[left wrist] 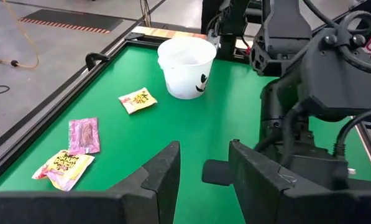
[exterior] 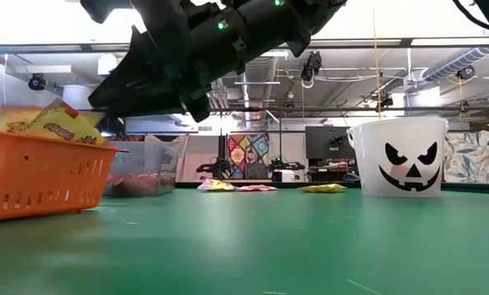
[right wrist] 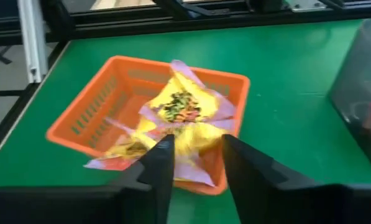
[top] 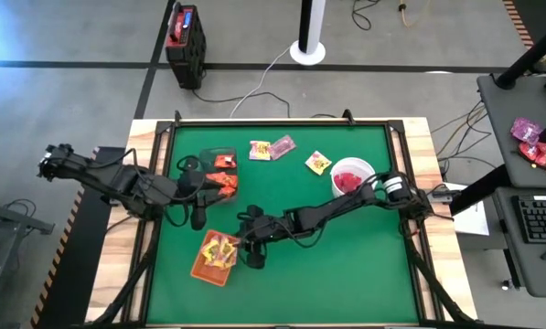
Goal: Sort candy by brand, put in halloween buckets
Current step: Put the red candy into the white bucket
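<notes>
The orange tray (top: 213, 259) sits near the table's near-left part and holds several yellow candy packets (right wrist: 179, 115); one packet (exterior: 60, 123) sticks up over its rim. My right gripper (right wrist: 194, 165) hovers open just above the tray's right side (top: 240, 245), with nothing between its fingers. The dark tub (top: 219, 164) with red candies stands left of centre. My left gripper (left wrist: 204, 171) is open and empty beside the tub's near side (top: 219, 190), facing the white bucket (left wrist: 186, 65). The white bucket (top: 353, 175) holds pink-red candy.
Three loose packets lie flat on the green mat toward the far edge: a yellow-and-pink one (top: 260, 149), a pink one (top: 283, 144) and a yellow one (top: 318, 163). A raised black rim (top: 282, 122) frames the mat. The right arm (top: 327, 212) stretches across the middle.
</notes>
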Controlling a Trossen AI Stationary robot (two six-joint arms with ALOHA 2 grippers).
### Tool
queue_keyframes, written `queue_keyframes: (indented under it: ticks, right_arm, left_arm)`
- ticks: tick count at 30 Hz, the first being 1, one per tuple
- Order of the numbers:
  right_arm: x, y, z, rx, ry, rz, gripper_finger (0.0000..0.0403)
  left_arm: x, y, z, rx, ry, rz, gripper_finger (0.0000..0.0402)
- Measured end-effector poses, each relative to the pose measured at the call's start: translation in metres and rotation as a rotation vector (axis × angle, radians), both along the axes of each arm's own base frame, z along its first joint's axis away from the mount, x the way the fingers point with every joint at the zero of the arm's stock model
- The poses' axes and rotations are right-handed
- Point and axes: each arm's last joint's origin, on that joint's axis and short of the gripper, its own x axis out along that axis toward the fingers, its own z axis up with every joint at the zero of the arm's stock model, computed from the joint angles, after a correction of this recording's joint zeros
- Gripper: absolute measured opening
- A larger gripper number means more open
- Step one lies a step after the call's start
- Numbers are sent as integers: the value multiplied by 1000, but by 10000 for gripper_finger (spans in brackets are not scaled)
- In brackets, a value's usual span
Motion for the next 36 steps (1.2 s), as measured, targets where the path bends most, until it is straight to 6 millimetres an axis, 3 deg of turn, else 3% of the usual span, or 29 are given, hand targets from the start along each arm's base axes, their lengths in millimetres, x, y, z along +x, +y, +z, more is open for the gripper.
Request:
queue_keyframes:
  ticks: [7,13,17,21,25,29,32,36]
  right_arm:
    - [-5,-7,6,-72,45,-42,200]
    - [-39,-33,58,-168,205,-165,216]
    - [-69,-72,92,-184,308,-371,213]
    - [-89,-136,113,-79,342,-592,208]
    - [-95,-197,103,60,389,-646,205]
    - [-94,-245,77,156,434,-683,205]
    - [-89,-266,55,166,438,-726,205]
    - [-78,-278,31,168,452,-735,205]
  left_arm:
    - [2,-1,-2,3,12,0,121]
    - [-2,-1,-6,-16,54,10,121]
    - [-3,-1,-7,-38,64,23,121]
    - [-2,-1,-7,-36,57,22,121]
    - [-1,-1,-6,-14,50,35,121]
    - [-1,-1,-7,6,55,29,121]
    - [-1,-1,-7,17,58,24,121]
    - [-1,-1,-7,51,67,8,121]
